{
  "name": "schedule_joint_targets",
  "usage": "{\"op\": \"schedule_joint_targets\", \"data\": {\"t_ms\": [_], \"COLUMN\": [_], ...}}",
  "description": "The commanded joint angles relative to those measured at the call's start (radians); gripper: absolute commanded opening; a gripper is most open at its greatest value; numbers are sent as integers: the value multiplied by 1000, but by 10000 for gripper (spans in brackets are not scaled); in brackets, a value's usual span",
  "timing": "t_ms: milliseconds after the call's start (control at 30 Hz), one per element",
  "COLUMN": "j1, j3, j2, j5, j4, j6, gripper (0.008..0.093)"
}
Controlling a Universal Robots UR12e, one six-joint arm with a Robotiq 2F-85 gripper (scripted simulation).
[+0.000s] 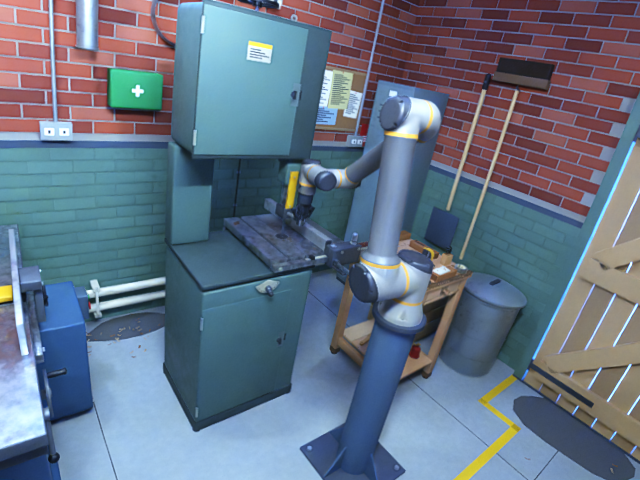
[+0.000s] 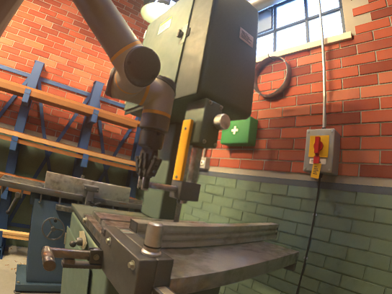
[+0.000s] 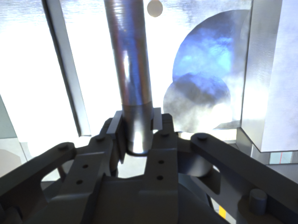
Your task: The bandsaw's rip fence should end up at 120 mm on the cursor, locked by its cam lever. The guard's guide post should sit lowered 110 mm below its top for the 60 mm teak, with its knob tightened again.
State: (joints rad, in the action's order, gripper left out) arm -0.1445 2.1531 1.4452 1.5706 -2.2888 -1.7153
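Observation:
On the bandsaw table (image 1: pixel 274 243), the yellow blade guard (image 2: pixel 182 150) hangs from the guide post below the upper housing, with a round locking knob (image 2: pixel 221 121) on its side. A short steel handle bar (image 2: pixel 163 186) sticks out sideways from the guard's lower block (image 2: pixel 188 191). My gripper (image 2: pixel 143 183) points down beside the guard and is clamped on the end of that handle bar (image 3: pixel 135 96). The rip fence (image 2: pixel 212 232) lies along the table, with its head and cam lever (image 2: pixel 68 254) at the front rail.
A metal bin (image 1: pixel 481 320) stands right of a wooden cart (image 1: pixel 413 305) behind my pedestal. The jointer (image 1: pixel 20 330) sits at the left, a timber rack (image 2: pixel 54 119) beyond the saw, and a switch box (image 2: pixel 319 151) on the wall.

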Motion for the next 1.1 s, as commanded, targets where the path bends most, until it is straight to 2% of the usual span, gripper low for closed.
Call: {"op": "schedule_joint_targets", "data": {"t_ms": [0, 1067], "j1": [0, 0], "j3": [4, 13], "j2": [-2, -16], "j5": [0, 0], "j4": [2, -20], "j6": [0, 0], "gripper": [80, 80]}}
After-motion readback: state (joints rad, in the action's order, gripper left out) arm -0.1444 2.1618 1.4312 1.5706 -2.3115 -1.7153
